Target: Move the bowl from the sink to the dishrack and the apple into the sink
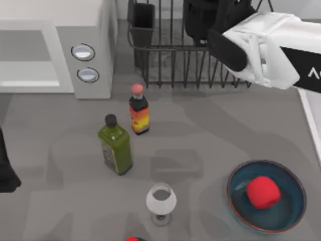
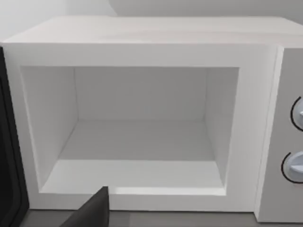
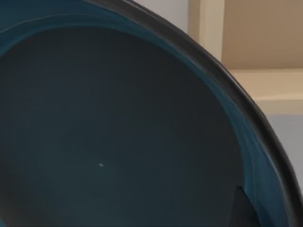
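right hand [image 1: 203, 22]: top view, a dark mass at the end of the white right arm, over the dishrack [image 1: 170, 65] at the back of the counter [image 1: 210, 135]. grip not readable from above.
left hand [image 1: 5, 170]: parked at the counter's left edge; how far open, cannot tell.
rack: black wire, upright bars, cup [image 1: 143, 22] at its left corner.
second bowl [image 1: 235, 201]: teal, rust rim, upright on the counter at front right, apple [image 1: 262, 192] lying inside it.
sink: probably the pale strip [image 1: 312, 125] at the right edge; too little of it to be sure. apple not yet in it.
other items: microwave [image 1: 50, 55] back left; sauce bottle [image 1: 139, 113], green bottle [image 1: 116, 148] and glass [image 1: 161, 201] mid-counter, well apart from the rack.

left wrist view: the microwave, door open, cavity bare.

right wrist view: the bowl [image 3: 118, 132], its dark teal inside hard against the camera, wall behind it, so it is off the counter. a dark fingertip [image 3: 241, 210] sits at the rim. judged: the hand is closed on the bowl's rim and carries it.

handling, judged: bowl stiff, glazed, slippery, fairly heavy, and it would chip on the bars. hold it by the rim wall, one finger inside and one outside, and set it down between the bars gently. apple light, hard, glossy, apt to roll; take it across its widest part from above.
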`<state>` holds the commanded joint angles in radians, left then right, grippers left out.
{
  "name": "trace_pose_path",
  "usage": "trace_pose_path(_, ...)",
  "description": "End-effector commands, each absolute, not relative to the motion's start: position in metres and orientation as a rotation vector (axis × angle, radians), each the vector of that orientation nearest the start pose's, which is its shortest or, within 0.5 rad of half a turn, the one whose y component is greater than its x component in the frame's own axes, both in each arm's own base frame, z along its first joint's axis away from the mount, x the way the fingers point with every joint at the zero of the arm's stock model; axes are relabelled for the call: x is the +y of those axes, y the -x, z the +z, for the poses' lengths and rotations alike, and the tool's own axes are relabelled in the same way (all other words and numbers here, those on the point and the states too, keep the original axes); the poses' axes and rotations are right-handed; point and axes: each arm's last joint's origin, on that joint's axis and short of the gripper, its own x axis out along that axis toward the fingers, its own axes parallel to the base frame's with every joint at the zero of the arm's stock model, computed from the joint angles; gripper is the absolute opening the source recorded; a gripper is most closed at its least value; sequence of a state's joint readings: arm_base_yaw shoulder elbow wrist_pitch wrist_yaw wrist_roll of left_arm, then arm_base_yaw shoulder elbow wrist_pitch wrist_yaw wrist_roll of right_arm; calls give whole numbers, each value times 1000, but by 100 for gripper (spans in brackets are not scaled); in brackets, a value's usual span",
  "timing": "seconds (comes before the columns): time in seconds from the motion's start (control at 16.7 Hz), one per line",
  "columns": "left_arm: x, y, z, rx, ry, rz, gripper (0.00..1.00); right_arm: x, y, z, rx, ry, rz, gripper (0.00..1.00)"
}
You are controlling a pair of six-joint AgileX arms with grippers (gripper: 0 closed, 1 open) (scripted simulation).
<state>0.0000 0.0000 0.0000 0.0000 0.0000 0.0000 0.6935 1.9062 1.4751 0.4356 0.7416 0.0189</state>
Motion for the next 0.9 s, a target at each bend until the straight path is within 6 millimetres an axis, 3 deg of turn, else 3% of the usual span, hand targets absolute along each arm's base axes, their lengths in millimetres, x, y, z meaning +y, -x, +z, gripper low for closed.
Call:
trace_pose_path(0.18, -1, -106, 160, 0, 0, 0, 100, 271, -375, 251, -15, -11, -16, 0)
trace_pose_path(0.3, -1, -106, 160, 0, 0, 0, 100, 265, -380, 228, -6, -4, -11, 0)
trace_pose_path(0.6, -1, -106, 160, 0, 0, 0, 100, 262, -382, 219, 0, 0, -10, 0)
trace_pose_path(0.9, -1, -106, 160, 0, 0, 0, 100, 262, -382, 219, 0, 0, -10, 38)
